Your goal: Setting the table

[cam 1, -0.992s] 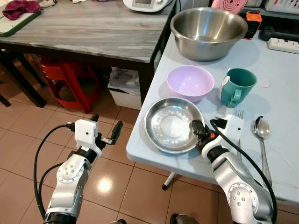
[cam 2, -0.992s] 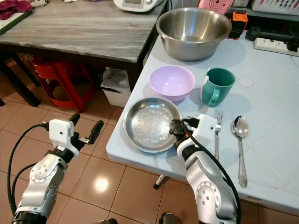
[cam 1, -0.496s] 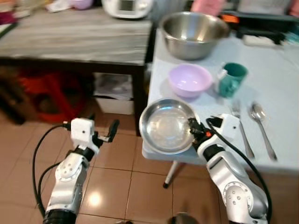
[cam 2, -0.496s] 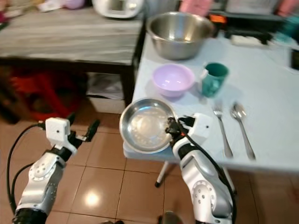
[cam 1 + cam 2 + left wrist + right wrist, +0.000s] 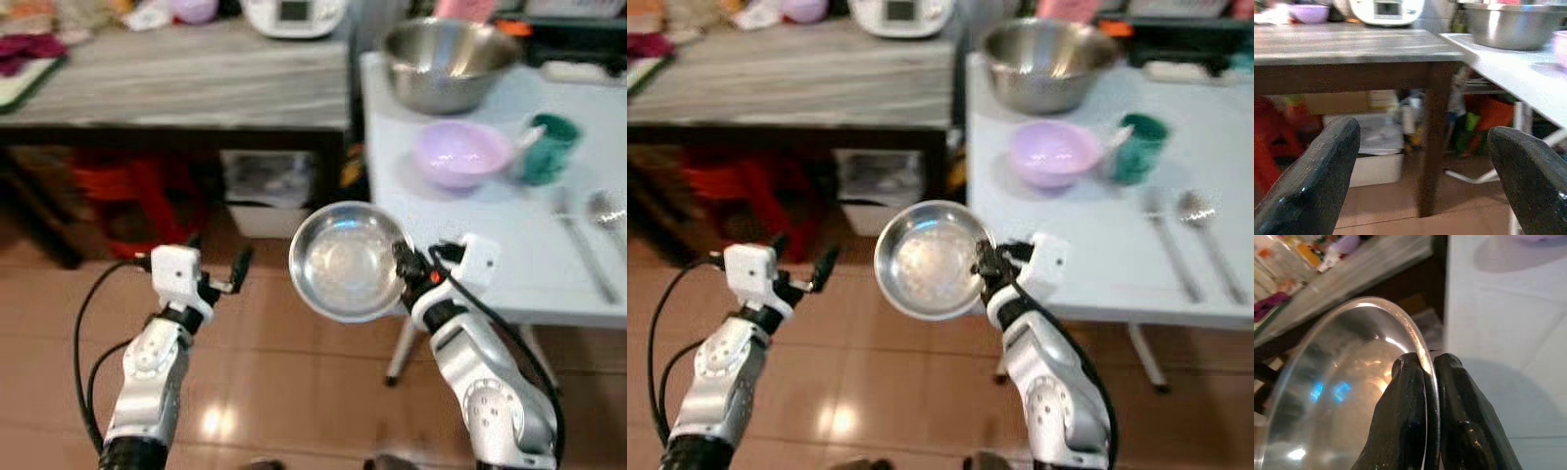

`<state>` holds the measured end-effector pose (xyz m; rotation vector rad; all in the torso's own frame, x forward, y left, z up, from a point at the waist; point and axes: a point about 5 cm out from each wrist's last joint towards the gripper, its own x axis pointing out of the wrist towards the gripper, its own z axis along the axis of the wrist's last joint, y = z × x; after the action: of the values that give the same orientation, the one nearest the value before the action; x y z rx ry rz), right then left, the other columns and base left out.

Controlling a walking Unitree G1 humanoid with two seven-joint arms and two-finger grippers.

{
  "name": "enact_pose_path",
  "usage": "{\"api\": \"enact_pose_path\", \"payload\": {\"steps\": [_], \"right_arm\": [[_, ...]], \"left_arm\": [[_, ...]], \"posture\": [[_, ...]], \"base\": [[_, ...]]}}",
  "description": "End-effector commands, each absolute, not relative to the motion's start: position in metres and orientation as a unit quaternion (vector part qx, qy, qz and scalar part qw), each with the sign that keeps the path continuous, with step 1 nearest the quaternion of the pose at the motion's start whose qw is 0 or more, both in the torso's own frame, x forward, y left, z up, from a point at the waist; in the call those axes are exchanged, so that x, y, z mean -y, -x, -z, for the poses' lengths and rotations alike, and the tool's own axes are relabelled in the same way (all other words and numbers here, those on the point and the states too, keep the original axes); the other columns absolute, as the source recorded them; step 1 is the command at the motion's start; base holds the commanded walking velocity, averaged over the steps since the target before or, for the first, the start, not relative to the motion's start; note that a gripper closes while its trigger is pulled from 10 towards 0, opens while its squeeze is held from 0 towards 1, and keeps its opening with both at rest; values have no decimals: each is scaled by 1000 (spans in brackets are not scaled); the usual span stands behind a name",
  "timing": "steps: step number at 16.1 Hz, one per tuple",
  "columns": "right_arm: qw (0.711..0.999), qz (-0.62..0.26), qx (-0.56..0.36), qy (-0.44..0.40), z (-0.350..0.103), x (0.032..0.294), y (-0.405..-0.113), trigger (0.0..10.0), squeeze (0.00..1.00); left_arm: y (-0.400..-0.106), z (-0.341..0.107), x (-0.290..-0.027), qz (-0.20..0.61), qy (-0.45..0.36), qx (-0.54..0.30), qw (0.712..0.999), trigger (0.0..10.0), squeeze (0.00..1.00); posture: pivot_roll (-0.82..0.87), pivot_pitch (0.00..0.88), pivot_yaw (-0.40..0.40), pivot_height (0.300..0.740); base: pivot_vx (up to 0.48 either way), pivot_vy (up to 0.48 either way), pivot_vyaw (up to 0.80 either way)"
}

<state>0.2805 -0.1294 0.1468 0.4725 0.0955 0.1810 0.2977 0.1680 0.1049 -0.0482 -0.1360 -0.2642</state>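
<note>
Left eye view: the right hand (image 5: 402, 262) is clamped on the right rim of a steel plate (image 5: 345, 260), which is held off the edge of the pale surface (image 5: 470, 245) and hangs over the tiled floor, roughly level. On that surface stand a lilac bowl (image 5: 460, 154), a green mug (image 5: 549, 145), a large steel bowl (image 5: 451, 64) and cutlery at the far right, blurred. The left hand (image 5: 223, 279) is held out over the floor, holding nothing. Right eye view: same arrangement; nothing further to note. Left wrist view: the two fingers (image 5: 1312, 181) stand wide apart with nothing between them; a dark wooden surface (image 5: 1347, 46) lies ahead. Right wrist view: both fingers (image 5: 1400, 421) pinch the thin rim, one inside the plate and one outside. Assessment: the plate appears stiff, light and smooth, so a single-edge pinch is likely to let it swing or slip; a deeper bite on the rim and keeping it level would be advisable.
</note>
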Motion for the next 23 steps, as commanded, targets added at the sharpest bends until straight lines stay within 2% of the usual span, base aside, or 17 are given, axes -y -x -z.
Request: {"api": "enact_pose_path", "payload": {"steps": [1,11,19,23], "right_arm": [[969,-72,-47,-229,-143,137,-280,10000,0],[972,-63,-28,-224,-146,141,-284,10000,0],[976,-61,-15,-209,-147,144,-287,10000,0],[979,-64,-11,-193,-148,145,-288,10000,0]], "left_arm": [[-298,-104,-161,140,24,68,988,10000,0],[-302,-106,-157,138,27,72,987,10000,0],[-304,-111,-157,124,44,82,988,10000,0],[-305,-110,-157,121,50,81,988,10000,0]], "posture": [[-131,124,44,740],[-135,117,51,740],[-134,110,52,740],[-136,106,50,740]], "base": [[0,480,0],[0,480,0],[0,0,0],[365,0,0]]}}
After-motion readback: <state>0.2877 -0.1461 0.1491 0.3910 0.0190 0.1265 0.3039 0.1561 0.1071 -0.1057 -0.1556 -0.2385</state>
